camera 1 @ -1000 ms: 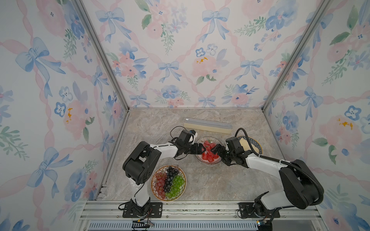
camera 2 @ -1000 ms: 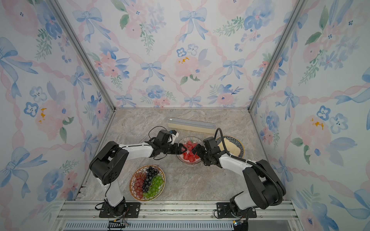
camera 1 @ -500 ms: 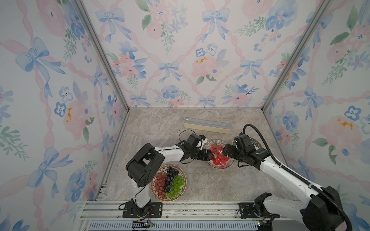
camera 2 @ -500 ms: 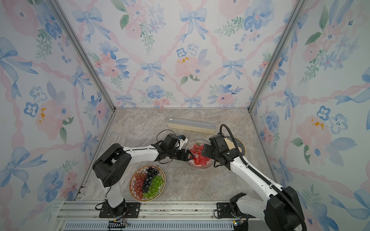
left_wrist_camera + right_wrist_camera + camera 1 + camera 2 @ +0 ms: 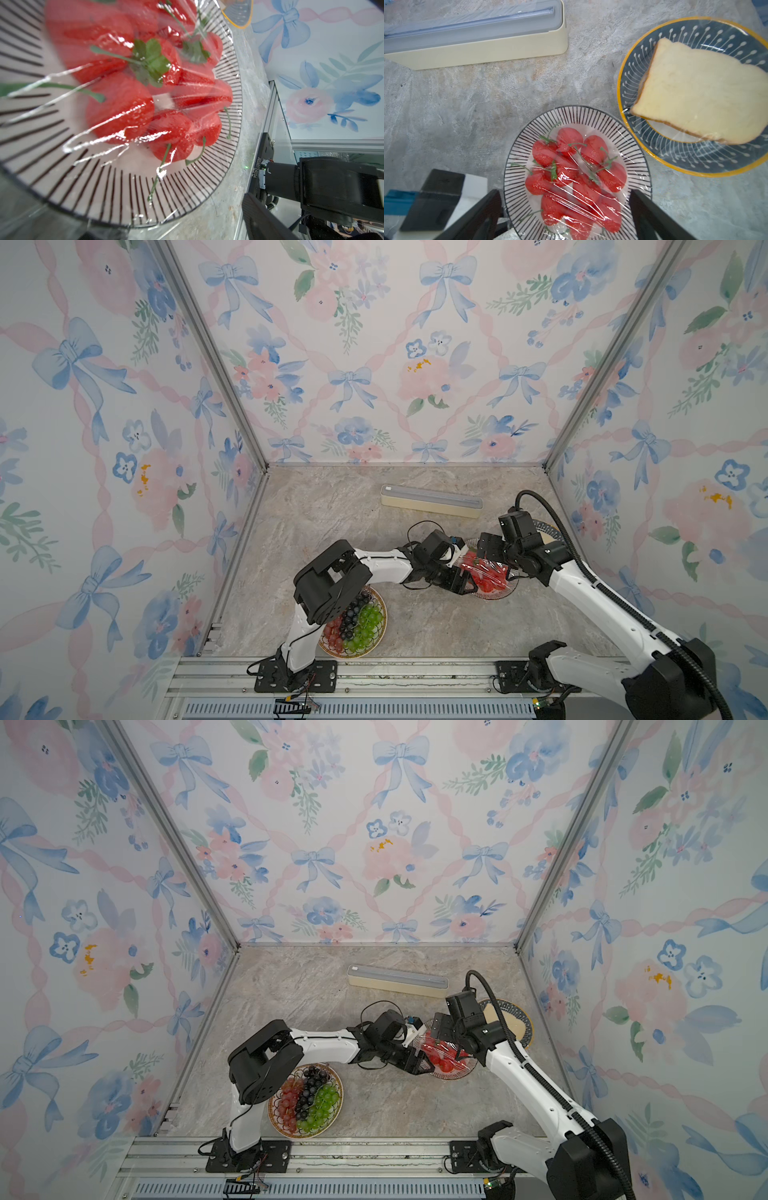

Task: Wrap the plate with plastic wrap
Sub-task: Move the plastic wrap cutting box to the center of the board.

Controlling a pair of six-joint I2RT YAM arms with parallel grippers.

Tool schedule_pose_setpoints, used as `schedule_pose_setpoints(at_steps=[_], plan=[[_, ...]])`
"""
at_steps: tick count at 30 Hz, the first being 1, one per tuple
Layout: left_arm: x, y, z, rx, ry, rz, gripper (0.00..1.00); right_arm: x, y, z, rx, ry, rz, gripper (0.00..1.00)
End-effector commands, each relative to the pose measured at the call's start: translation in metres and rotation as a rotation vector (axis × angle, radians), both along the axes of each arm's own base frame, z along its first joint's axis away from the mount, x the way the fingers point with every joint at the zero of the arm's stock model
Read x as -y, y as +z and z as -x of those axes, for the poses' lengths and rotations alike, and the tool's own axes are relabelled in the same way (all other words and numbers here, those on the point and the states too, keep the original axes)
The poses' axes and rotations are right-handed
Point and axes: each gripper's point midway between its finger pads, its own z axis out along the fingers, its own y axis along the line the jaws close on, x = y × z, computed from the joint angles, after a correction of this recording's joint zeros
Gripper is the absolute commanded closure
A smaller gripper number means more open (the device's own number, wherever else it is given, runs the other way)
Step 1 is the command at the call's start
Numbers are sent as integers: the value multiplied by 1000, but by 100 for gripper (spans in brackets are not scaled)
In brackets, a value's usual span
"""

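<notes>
the right claw (image 5: 563,192) hangs over the striped plate (image 5: 571,112), its two black fingers (image 5: 483,214) spread wide to either side of the plate and gripping nothing. the left claw (image 5: 463,583) sits at the plate's lower left rim in both top views, also spread, with the rim between its jaws but not pinched.

the plastic wrap (image 5: 577,199) lies crinkled and glossy across the strawberries (image 5: 124,108) and reaches out over the striped rim. the plate stands right of centre in the lower half of a top view (image 5: 498,593). the cream box (image 5: 432,502) with its grey top lies above it, nearer the back wall and well apart.

just beside the striped plate, to its upper right, a dark blue plate with a yellow edge (image 5: 675,162) holds a slice of bread (image 5: 695,93) under film. a plate of grapes (image 5: 384,626) sits lower left, partly under the left arm.

white print on a black base plate (image 5: 258,168) reads roughly "j0260124034".
</notes>
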Motion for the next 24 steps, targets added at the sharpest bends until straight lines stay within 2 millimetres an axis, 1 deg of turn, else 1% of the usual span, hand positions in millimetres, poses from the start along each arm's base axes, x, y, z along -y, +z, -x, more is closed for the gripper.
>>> schedule_pose_setpoints(at_steps=[1, 3, 7, 9, 11, 13, 15, 18, 22, 24], plan=[[19, 19, -1, 24, -56, 83, 16, 7, 6, -1, -2, -8, 29, 2], [26, 19, 4, 18, -86, 97, 16, 7, 6, -2, -1, -12, 28, 2], [36, 12, 10, -11, -123, 104, 16, 7, 6, -3, 1, -15, 26, 2], [39, 10, 10, -19, -130, 107, 16, 7, 7, -4, 3, -19, 25, 2], [40, 12, 7, -6, -124, 110, 16, 7, 10, -4, 10, -19, 25, 2], [37, 16, 1, 23, -98, 104, 16, 9, 11, -4, 13, -19, 31, 2], [28, 19, -8, 59, -54, 88, 16, 10, 14, -3, 20, -15, 37, 2], [2, 26, -24, 119, 24, 57, 15, 12, 19, -2, 33, -3, 43, 2], [-44, 38, -41, 173, 126, 29, 15, 9, 28, -3, 54, 31, 33, 2], [-69, 47, -49, 207, 179, 21, 14, 2, 32, -3, 69, 69, 11, 1]])
